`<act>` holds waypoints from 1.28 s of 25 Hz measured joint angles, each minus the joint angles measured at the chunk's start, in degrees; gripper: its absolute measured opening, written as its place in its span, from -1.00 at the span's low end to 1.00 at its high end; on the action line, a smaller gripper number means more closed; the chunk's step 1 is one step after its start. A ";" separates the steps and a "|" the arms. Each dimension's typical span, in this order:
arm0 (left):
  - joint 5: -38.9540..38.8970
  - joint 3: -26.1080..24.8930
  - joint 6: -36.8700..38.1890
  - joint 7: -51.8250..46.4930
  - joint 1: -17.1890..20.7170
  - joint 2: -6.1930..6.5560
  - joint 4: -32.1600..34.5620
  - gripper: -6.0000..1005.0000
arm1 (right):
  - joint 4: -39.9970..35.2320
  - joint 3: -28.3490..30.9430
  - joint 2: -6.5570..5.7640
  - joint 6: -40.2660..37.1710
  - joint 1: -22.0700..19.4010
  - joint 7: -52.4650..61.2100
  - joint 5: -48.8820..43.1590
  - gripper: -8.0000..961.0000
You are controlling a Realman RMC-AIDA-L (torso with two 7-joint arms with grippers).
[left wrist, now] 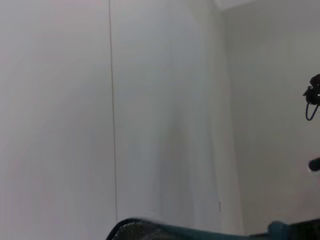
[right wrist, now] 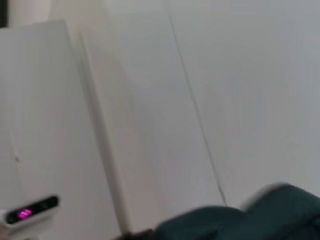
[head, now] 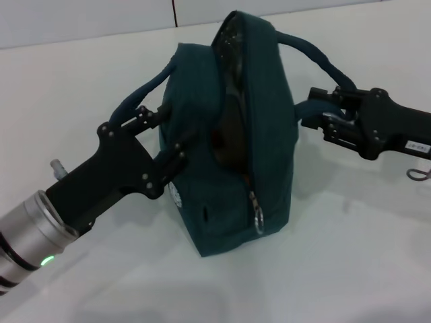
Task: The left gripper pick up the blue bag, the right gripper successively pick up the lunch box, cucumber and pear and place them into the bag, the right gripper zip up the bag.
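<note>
The white tabletop [head: 350,269] carries the blue bag [head: 262,134], which stands upright at the centre of the head view with its mouth partly open, dark inside, the zipper running down its front edge to a metal ring pull [head: 258,221] near the base at 6 o'clock. One loop handle [head: 145,91] arcs out toward 9 o'clock, the other handle [head: 323,60] toward 2 o'clock. The left hand [head: 172,141] reaches in from 8 o'clock and holds the bag's left loop handle close to the bag. The right hand [head: 306,111] comes in from 3 o'clock, its tips against the bag's right side by the far handle; they are slightly apart. Both wrist views show mostly pale wall, with a strip of teal fabric [right wrist: 240,220] at the edge.
</note>
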 joint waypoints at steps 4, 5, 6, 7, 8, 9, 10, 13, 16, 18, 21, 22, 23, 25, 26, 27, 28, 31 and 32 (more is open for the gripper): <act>0.62 0.00 -0.25 0.00 -0.02 0.00 -0.04 -0.15 | -0.13 0.06 -0.38 -3.25 -1.04 -0.08 -0.01 -0.20; 0.66 0.00 -0.28 0.01 0.06 0.00 -0.05 -0.14 | -0.14 0.22 -0.39 -3.50 -1.19 -0.08 0.01 -0.17; 0.66 0.00 -0.30 0.02 0.09 0.00 -0.06 -0.14 | -0.14 0.67 -0.36 -3.74 -1.46 -0.06 0.10 -0.14; 0.68 0.00 -0.32 0.04 0.14 0.00 -0.06 -0.13 | -0.15 1.39 -0.25 -3.89 -1.68 -0.06 0.17 -0.13; 0.78 0.00 -0.32 0.07 0.20 0.00 -0.07 -0.13 | -0.08 2.42 -0.03 -4.19 -1.87 -0.08 0.20 -0.12; 0.98 0.00 -0.31 0.08 0.30 0.00 -0.07 -0.12 | 0.09 3.87 0.24 -4.76 -2.09 -0.15 0.20 -0.11; 1.20 -0.01 -0.30 0.08 0.35 0.00 -0.07 -0.12 | 0.36 5.30 0.51 -5.72 -2.35 -0.29 0.22 -0.11; 1.57 0.00 -0.31 0.08 0.40 0.00 -0.07 -0.13 | 1.05 7.65 0.79 -9.48 -2.80 -0.51 -0.18 0.33; 1.76 0.00 -0.32 0.08 0.39 0.00 -0.07 -0.13 | 1.01 5.93 -0.29 -12.91 -2.84 -0.11 -3.24 0.34; 1.86 0.00 -0.05 0.08 0.15 0.00 0.06 -0.13 | 1.05 3.49 -1.50 -14.62 -2.50 1.19 -6.64 0.35; 2.01 0.00 0.22 0.08 -0.06 0.00 0.30 -0.13 | 1.23 0.49 -2.03 -14.48 -2.08 2.95 -9.94 0.29; 2.01 0.00 0.23 0.08 -0.07 0.00 0.30 -0.13 | 1.20 -0.31 -1.92 -14.09 -1.92 3.30 -11.00 0.26; 2.02 0.00 0.24 0.08 -0.08 0.00 0.30 -0.13 | 1.09 -0.94 -1.55 -13.57 -1.73 3.65 -12.06 0.22; 2.02 0.00 0.25 0.08 -0.13 0.00 0.32 -0.14 | 0.76 -1.51 -0.89 -12.37 -1.52 4.36 -13.41 0.19; 2.03 0.00 0.28 0.08 -0.19 0.00 0.34 -0.14 | 0.60 -1.86 -0.39 -11.00 -1.39 4.67 -13.99 0.19; 2.03 0.00 0.36 0.08 -0.30 0.00 0.34 -0.14 | 0.56 -2.25 0.07 -9.74 -1.23 4.84 -14.28 0.19; 2.03 0.00 0.52 0.08 -0.45 0.00 0.30 -0.14 | 0.59 -2.57 0.37 -8.70 -1.08 4.88 -14.41 0.19; 2.03 0.00 0.92 0.21 -0.85 0.00 0.12 -0.14 | 1.07 -4.73 1.10 -4.35 0.09 4.95 -14.78 0.18; 2.03 0.00 0.95 0.30 -0.89 0.00 0.12 -0.14 | 1.19 -5.66 1.19 -3.03 0.45 5.06 -14.74 0.18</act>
